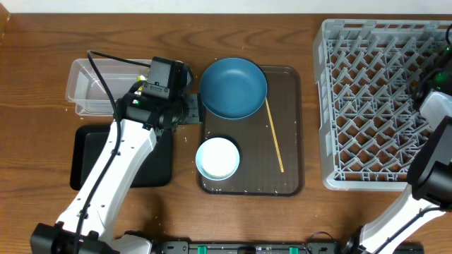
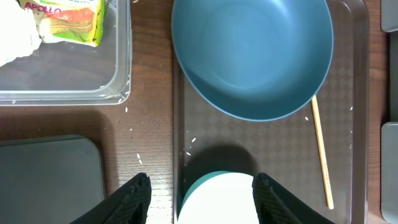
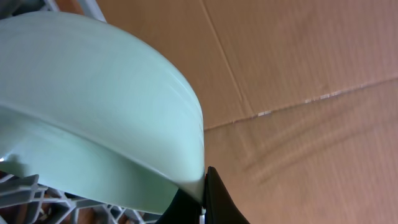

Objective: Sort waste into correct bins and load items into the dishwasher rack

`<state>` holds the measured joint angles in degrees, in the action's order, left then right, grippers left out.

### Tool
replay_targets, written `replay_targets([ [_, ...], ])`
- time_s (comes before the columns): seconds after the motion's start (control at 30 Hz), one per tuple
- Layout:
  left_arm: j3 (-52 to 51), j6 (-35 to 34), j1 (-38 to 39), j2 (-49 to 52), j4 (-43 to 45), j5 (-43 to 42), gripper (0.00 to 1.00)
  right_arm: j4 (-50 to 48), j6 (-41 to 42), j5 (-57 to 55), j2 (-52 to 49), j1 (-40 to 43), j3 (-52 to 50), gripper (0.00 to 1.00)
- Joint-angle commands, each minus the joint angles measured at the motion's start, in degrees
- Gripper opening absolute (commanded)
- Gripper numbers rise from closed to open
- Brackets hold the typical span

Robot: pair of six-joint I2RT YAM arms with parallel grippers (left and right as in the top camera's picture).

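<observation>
My left gripper (image 2: 202, 202) hangs open above the left rim of the brown serving tray (image 2: 354, 74), its fingers either side of the white bowl (image 2: 217, 199) below. The dark-blue bowl (image 2: 252, 56) and the thin wooden stick (image 2: 321, 152) also lie on that tray. The yellow-green wrapper (image 2: 68, 18) and white tissue (image 2: 15, 34) lie in the clear tub (image 2: 121, 68). A few white grains (image 2: 138, 159) are scattered on the table. My right gripper (image 3: 204, 193) is shut on the rim of the mint-green bowl (image 3: 93, 112), above the dishwasher rack (image 3: 25, 193).
The black tray (image 1: 159, 166) lies in front of the clear tub (image 1: 88, 85), under my left arm (image 1: 116, 162). The grey rack (image 1: 374, 106) fills the right side, with my right arm (image 1: 434, 152) over its right edge. The bowl does not show from overhead.
</observation>
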<state>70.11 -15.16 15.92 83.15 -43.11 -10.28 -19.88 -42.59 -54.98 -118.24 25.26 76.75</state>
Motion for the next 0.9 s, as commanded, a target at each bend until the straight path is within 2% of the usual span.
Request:
replay_targets([
  [0.0,0.2,0.5,0.0,0.3,-0.1,0.5,0.56,1.9,5.9,-5.1,-1.6,-0.7,-1.2,0.01],
  [0.2,0.2,0.5,0.0,0.3,-0.1,0.5,0.56,10.8,16.0,-4.2,-1.0,-2.8,-1.2,0.12],
  [0.33,0.2,0.5,0.0,0.3,-0.1,0.5,0.56,17.6,20.3,1.4,1.0,-4.1,-1.2,0.22],
  [0.43,0.2,0.5,0.0,0.3,-0.1,0.5,0.56,20.9,24.2,5.3,3.8,-4.3,-1.2,0.32],
  [0.6,0.2,0.5,0.0,0.3,-0.1,0.5,0.56,24.9,24.8,14.4,11.1,-4.4,-1.2,0.53],
  [0.73,0.2,0.5,0.0,0.3,-0.1,0.5,0.56,30.6,25.0,27.3,17.7,-5.0,-1.2,0.59],
  [0.87,0.2,0.5,0.0,0.3,-0.1,0.5,0.56,38.6,27.1,48.9,22.9,-6.3,-1.2,0.60],
])
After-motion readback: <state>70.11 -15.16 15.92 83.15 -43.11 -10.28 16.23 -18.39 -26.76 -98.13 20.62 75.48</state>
